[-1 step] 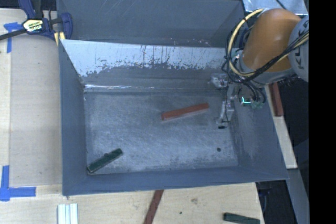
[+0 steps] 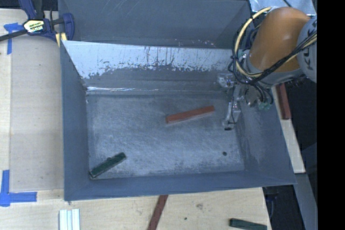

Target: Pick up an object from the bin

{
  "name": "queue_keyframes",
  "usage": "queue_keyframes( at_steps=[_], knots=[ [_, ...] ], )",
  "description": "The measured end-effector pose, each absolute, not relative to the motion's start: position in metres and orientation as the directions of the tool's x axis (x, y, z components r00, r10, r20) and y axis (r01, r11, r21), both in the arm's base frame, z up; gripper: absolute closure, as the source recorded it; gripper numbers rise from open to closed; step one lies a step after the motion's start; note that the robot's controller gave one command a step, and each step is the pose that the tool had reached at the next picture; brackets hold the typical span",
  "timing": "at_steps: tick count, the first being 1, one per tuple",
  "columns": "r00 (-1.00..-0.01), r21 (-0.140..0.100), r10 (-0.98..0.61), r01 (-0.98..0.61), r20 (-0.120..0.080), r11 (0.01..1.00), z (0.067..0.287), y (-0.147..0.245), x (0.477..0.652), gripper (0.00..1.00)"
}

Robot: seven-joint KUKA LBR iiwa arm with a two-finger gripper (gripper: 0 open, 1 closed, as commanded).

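Nearest you, a dark green stick [image 2: 108,165] lies by the front left corner of the bin [image 2: 161,188]. Mid-floor you see a reddish-brown bar [image 2: 190,115], slightly tilted. Just right of it hangs your end effector [image 2: 229,125], near the right wall; you cannot tell whether it is open or closed.

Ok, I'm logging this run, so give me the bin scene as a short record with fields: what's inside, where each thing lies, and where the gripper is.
container: grey metal bin
thing 1: reddish-brown flat bar, near the middle of the floor, slightly slanted
thing 2: dark green stick-shaped thing, in the view's lower left corner of the floor
gripper: gripper, low over the right side of the floor
nearest thing to gripper: the reddish-brown flat bar, its right end just left of the gripper
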State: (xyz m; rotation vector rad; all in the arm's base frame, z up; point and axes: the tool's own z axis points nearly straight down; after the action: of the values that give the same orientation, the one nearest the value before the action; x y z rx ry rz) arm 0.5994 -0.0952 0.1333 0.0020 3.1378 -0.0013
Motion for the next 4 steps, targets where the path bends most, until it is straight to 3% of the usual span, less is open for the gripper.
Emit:
queue_keyframes(
  at_steps=[1,2,3,4],
  knots=[
    [-0.997,-0.004,-0.078,-0.078,-0.006,0.997,0.120,-0.075,0.610,0.00],
    [-0.980,-0.001,-0.198,-0.198,-0.007,0.980,0.072,-0.036,0.585,1.00],
    [-0.980,-0.001,-0.198,-0.198,-0.007,0.980,0.072,-0.036,0.585,1.00],
    [-0.967,-0.002,-0.256,-0.256,-0.008,0.967,0.225,-0.027,0.575,1.00]
  ],
)
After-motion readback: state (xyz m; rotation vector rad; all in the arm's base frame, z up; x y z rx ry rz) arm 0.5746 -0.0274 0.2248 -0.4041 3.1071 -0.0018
